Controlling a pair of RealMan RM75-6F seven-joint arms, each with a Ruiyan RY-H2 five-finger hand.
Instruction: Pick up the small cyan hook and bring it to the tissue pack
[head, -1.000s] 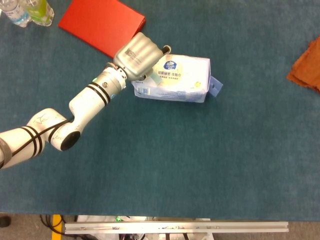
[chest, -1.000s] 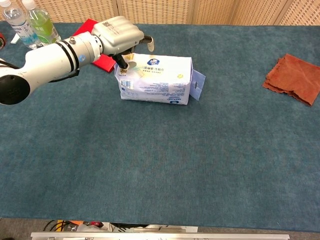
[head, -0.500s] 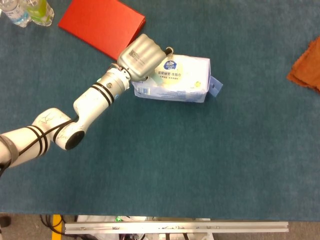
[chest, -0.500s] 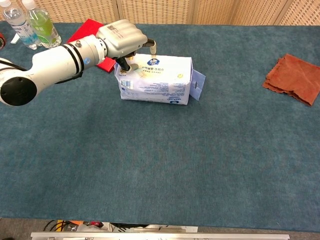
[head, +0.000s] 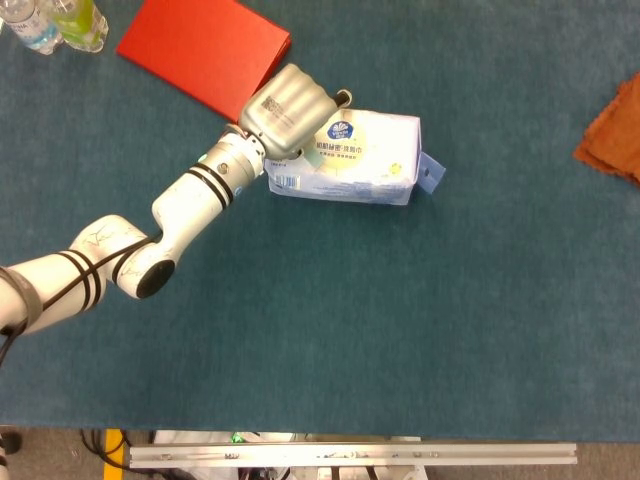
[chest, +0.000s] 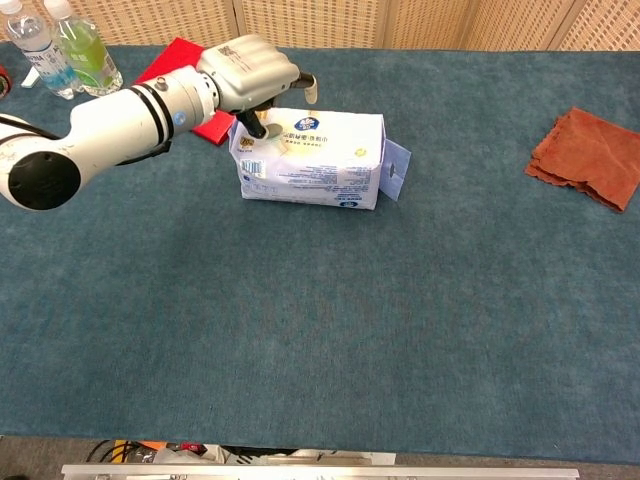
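Hovering hand: left hand (head: 289, 110) sits over the left end of the tissue pack (head: 352, 157), fingers curled downward; in the chest view the fingertips (chest: 256, 126) meet the pack's top near its left edge.
Grasp state: cannot tell; whatever lies under the curled fingers is hidden in both views.
Cyan hook: not visible in either view; probably inside the hand, at the pack's left end.
Hook direction and long axis: cannot be judged while hidden.
Pack axis: long axis runs left to right, with a blue tab at the right end.
Step in hand: probably delivery at the pack.
Doing it well: lower gently, avoid denting the soft pack, release only once the hook rests on it.
Right hand: not in view.
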